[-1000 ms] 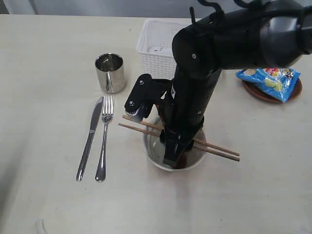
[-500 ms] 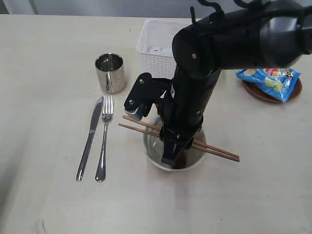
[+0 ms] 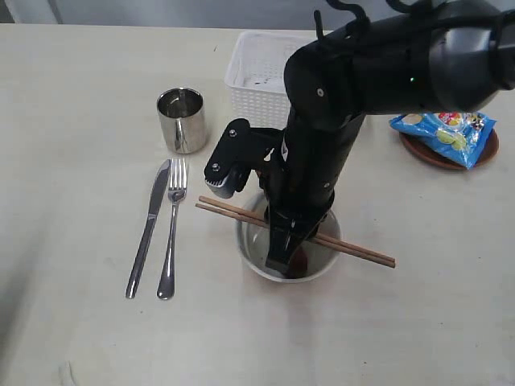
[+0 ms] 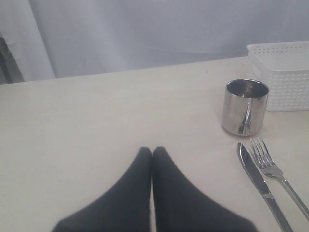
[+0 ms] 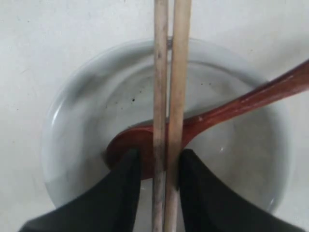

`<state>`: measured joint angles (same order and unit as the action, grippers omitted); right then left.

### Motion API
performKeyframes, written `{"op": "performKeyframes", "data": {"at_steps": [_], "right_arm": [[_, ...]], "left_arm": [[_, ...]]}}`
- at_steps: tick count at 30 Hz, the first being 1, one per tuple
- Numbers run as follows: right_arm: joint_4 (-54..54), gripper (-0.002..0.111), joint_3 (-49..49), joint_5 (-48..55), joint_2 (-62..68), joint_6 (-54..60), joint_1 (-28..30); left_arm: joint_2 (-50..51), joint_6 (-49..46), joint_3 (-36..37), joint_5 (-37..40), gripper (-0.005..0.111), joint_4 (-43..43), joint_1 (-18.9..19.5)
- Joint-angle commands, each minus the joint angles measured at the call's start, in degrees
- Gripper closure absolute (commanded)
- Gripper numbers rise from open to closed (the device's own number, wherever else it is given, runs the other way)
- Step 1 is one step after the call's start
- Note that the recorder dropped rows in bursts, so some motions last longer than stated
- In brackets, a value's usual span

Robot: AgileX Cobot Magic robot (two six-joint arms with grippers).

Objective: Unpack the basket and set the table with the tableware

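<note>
Over the bowl [image 5: 72,125], the chopsticks [image 5: 166,87] are pinched by the right gripper [image 5: 159,157], likely for alignment; the left gripper [image 4: 152,159] is pressed together.

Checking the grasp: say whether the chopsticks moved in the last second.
Yes. The chopsticks have closed together at their ends near the fork; the bowl stayed put.

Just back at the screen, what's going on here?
The right gripper is over the white round bowl, its jaws either side of the pair of wooden chopsticks lying across the rim; whether they grip yet is unclear. A reddish-brown wooden spoon sits in the bowl. The left gripper hangs shut above the pale cream table, near the shiny steel cup, steel knife and steel fork laid out. The white lattice basket stands behind; a blue snack bag lies on the dark brown round plate.
</note>
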<state>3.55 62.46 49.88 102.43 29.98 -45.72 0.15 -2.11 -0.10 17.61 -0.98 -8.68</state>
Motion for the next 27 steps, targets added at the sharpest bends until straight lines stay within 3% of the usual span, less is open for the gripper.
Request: {"op": "performKeyframes", "data": {"at_steps": [1,6,8,9,11,25,27], "right_arm": [[-0.35,0.081,0.16,-0.24,-0.05,-0.29,-0.07],[-0.35,0.08,0.16,-0.24,-0.05,-0.29,-0.07],[-0.35,0.068,0.16,-0.14,-0.05,-0.29,-0.07],[-0.35,0.056,0.16,-0.14,-0.05,-0.29,-0.07],[-0.35,0.046,0.16,-0.14,-0.05,-0.29,-0.07],[-1.42,0.048,0.16,3.32,-9.99,-4.34,-0.07],[-4.46,0.053,0.16,4.04,-12.24,-8.25,-0.07]], "left_arm": [[-0.15,0.2,0.1,-0.45,0.107,-0.27,0.08],[-0.15,0.2,0.1,-0.45,0.107,-0.27,0.08],[-0.15,0.2,0.1,-0.45,0.107,-0.27,0.08],[-0.15,0.2,0.1,-0.45,0.107,-0.27,0.08],[-0.15,0.2,0.1,-0.45,0.107,-0.27,0.08],[-0.15,0.2,0.1,-0.45,0.107,0.09,0.08],[-0.15,0.2,0.1,-0.45,0.107,0.09,0.08]]}}
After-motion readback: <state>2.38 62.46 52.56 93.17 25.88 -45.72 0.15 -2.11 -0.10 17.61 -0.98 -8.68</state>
